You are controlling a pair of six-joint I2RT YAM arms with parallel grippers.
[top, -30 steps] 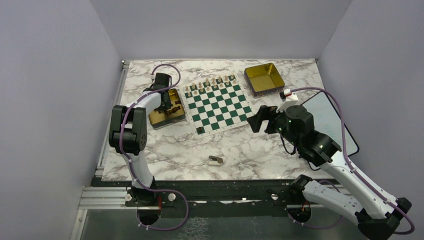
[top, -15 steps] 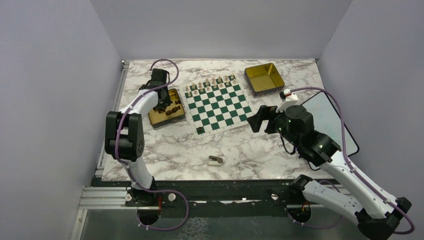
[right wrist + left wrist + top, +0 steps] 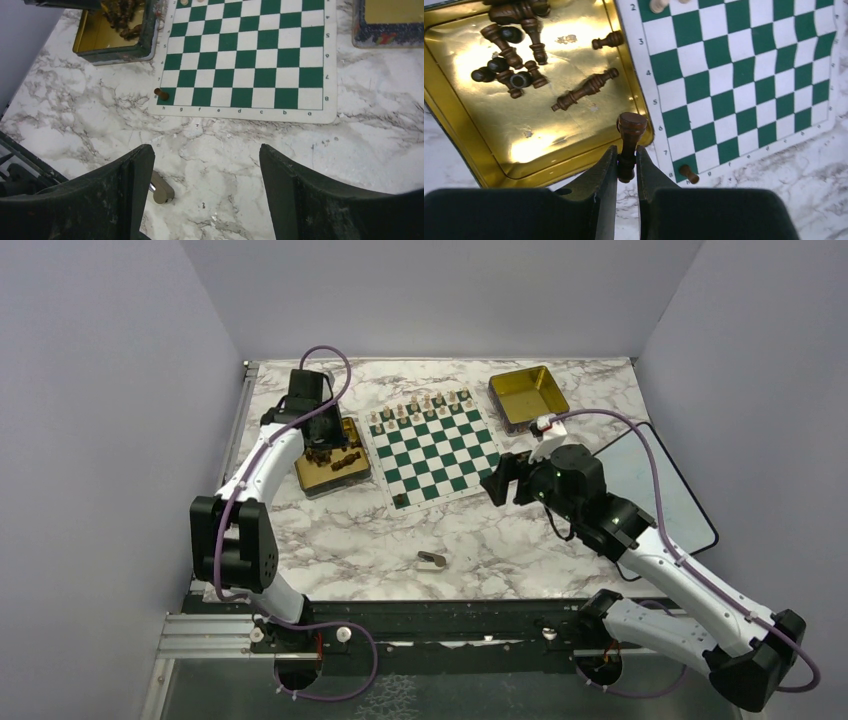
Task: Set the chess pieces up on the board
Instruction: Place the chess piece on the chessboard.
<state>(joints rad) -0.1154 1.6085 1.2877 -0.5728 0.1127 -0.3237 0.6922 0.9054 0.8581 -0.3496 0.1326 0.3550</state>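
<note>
Left wrist view shows the left jaws clenched on the slim stem of a dark brown turned-wood chess piece (image 3: 630, 135). Its long axis runs straight out from the fingertips, the wide base pointing away, over the rim of a glossy gold tin (image 3: 484, 150) just beside the board (image 3: 744, 75). More dark pieces (image 3: 586, 90) lie on their sides in the tin. Another dark piece (image 3: 688, 173) sits on a corner square of the flat green-and-white board. The right jaws hang released, wide apart, above the marble-patterned counter (image 3: 250, 150).
</note>
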